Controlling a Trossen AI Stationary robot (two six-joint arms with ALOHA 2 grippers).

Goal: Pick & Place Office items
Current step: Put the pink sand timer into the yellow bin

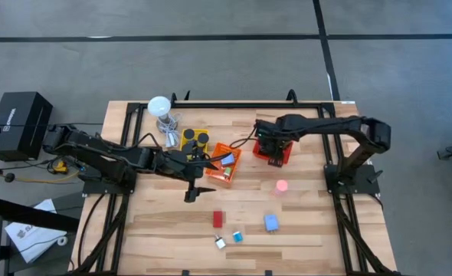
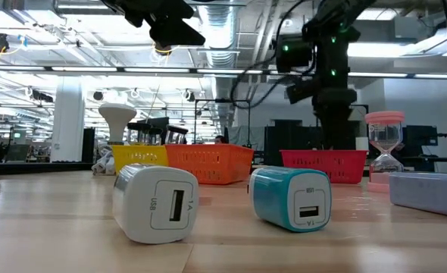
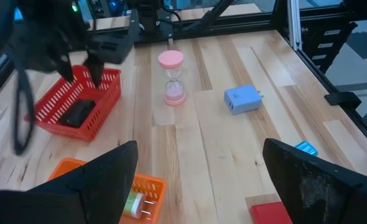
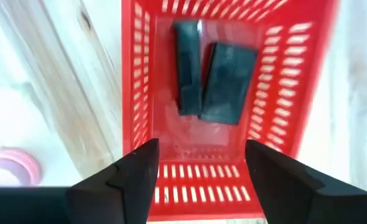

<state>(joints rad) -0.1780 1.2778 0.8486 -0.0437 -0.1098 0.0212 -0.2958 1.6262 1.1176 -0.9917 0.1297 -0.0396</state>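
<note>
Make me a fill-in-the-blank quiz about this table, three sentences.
1. The right gripper hangs open over the ____ basket.
2. That basket holds two ____ flat rectangles.
3. The pink hourglass stands ____ on the table.

Missing words: red; black; upright

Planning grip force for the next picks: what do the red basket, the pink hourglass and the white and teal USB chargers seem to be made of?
Red basket: likely moulded plastic, with slotted walls and an even matte red.
Pink hourglass: apparently clear glass or clear plastic bulbs between matte pink caps, probably plastic.
White charger and teal charger: smooth, rounded, slightly glossy shells, probably hard plastic.
</note>
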